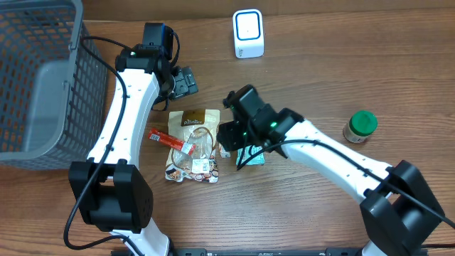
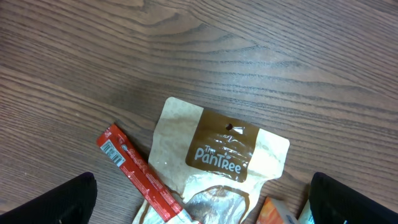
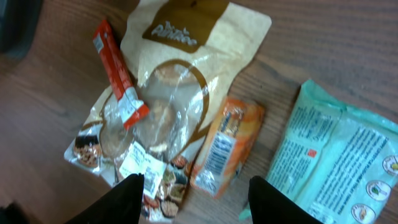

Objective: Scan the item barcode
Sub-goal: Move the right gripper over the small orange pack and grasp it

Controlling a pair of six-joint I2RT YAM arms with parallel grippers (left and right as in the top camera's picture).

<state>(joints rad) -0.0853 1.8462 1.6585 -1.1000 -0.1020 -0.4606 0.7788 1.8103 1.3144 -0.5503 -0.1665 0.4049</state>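
Observation:
An orange packet point(image 3: 227, 146) lies on the wood table between a cream and brown pouch point(image 3: 180, 68) and a teal packet point(image 3: 339, 155). My right gripper point(image 3: 196, 199) hovers low over the orange packet's near end. Its jaws stand apart on either side of that end, with a gap on both sides, so it is open. A red stick pack point(image 2: 140, 171) lies across the pouch point(image 2: 221, 155). My left gripper point(image 2: 202, 205) hangs wide open above the pouch's top edge and holds nothing. A white scanner point(image 1: 248, 33) stands at the back of the table.
A grey mesh basket point(image 1: 35, 78) fills the far left. A small jar with a green lid point(image 1: 360, 126) stands at the right. The left arm point(image 1: 128, 107) runs along the basket's side, and the right arm point(image 1: 334, 160) crosses from the lower right.

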